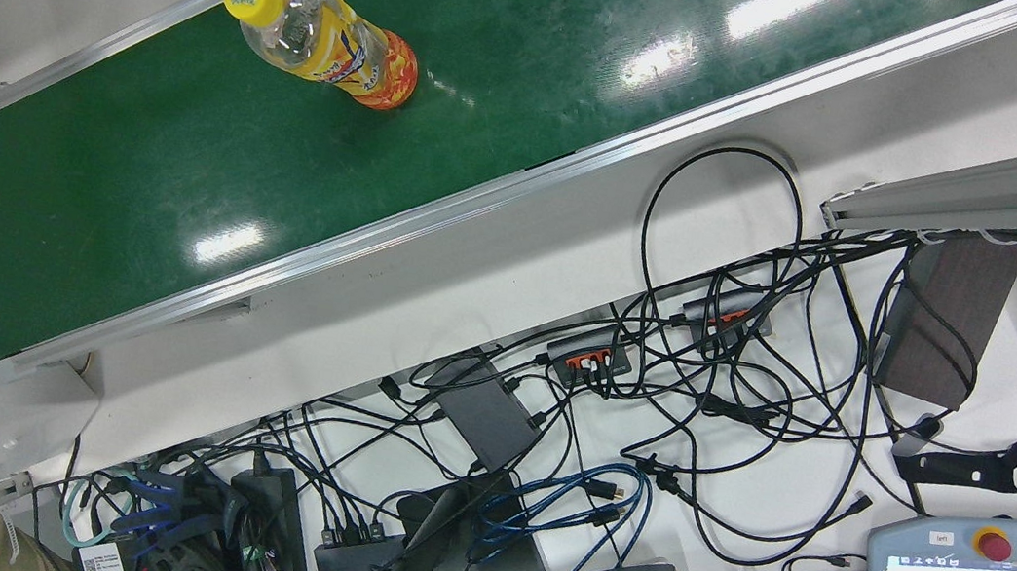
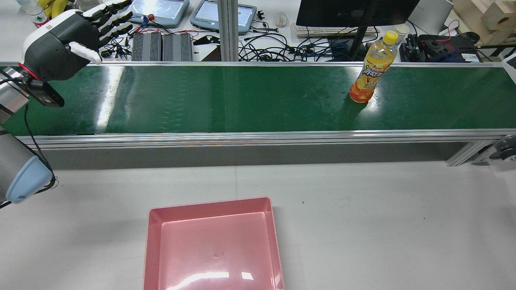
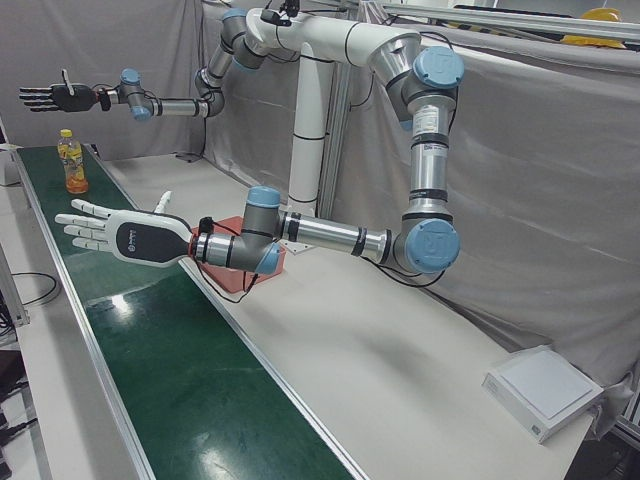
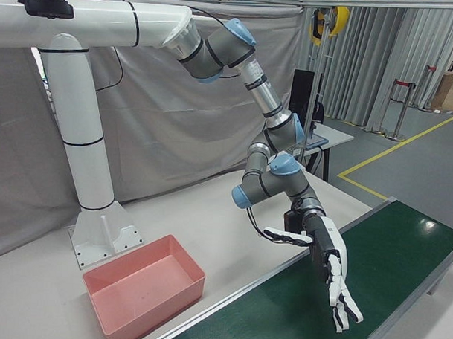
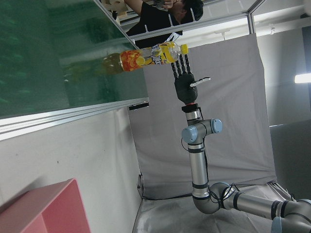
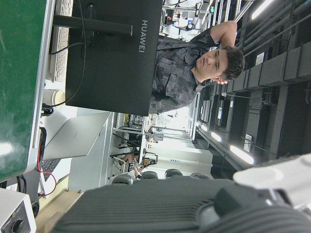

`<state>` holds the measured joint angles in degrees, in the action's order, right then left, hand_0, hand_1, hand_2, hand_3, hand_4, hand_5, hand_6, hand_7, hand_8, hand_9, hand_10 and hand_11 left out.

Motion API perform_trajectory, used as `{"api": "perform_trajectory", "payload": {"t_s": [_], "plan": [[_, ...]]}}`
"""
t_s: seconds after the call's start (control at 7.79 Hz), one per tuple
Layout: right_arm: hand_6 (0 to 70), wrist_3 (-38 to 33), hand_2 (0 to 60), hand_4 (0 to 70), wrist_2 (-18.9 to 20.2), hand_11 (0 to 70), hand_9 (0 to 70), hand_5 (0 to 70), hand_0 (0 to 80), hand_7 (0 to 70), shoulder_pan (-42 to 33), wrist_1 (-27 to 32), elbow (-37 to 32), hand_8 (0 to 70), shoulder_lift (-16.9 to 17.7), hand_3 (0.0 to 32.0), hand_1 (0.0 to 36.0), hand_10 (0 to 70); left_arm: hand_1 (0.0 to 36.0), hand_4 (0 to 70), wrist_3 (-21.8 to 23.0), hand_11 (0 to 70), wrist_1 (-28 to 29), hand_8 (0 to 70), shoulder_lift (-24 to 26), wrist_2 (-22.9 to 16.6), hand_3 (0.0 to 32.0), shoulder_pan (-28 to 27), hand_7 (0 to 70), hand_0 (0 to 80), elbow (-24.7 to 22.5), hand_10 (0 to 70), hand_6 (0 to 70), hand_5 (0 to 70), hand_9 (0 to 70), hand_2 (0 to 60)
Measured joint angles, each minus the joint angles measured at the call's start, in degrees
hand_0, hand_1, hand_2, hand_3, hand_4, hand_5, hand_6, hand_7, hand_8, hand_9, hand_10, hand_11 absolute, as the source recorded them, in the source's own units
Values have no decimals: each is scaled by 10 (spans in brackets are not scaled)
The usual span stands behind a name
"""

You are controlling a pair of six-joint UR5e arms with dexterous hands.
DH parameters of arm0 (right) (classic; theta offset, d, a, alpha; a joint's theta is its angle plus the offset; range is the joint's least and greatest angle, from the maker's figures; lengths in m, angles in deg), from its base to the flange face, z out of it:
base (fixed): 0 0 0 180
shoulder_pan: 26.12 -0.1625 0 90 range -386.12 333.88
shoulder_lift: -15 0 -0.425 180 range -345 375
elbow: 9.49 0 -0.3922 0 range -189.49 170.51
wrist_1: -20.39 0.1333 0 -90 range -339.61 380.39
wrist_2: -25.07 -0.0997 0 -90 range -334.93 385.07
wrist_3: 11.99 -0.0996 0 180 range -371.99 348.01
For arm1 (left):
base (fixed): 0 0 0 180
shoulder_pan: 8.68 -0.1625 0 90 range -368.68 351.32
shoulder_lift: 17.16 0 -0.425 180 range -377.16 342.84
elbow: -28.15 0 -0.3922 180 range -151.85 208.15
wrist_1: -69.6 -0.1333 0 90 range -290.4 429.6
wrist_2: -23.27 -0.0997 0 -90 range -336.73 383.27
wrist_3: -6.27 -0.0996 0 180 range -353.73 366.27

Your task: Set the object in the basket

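Orange-labelled yellow-capped plastic drink bottle (image 2: 371, 68) upright on green conveyor belt (image 2: 242, 96), well apart from your left hand (image 2: 66, 38) and right hand (image 3: 58, 97), both spread, holding nothing.

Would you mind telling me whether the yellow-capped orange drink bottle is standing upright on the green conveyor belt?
Upright: the yellow-capped orange drink bottle stands base down on the green conveyor belt, cap uppermost; neither robot hand touches it.
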<state>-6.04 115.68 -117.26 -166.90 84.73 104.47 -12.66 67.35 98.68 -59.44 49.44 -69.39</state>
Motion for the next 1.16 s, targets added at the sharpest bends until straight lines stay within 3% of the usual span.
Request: {"api": "perform_trajectory", "payload": {"t_s": [1.16], "plan": [[0,0,0,0,0,0,0,0,0,0,0,0,-1,0,0,0,0,0,53,138,-1,97,-1,64,0,0,24,-1,0,519,0,59,0,118,70,0]]}}
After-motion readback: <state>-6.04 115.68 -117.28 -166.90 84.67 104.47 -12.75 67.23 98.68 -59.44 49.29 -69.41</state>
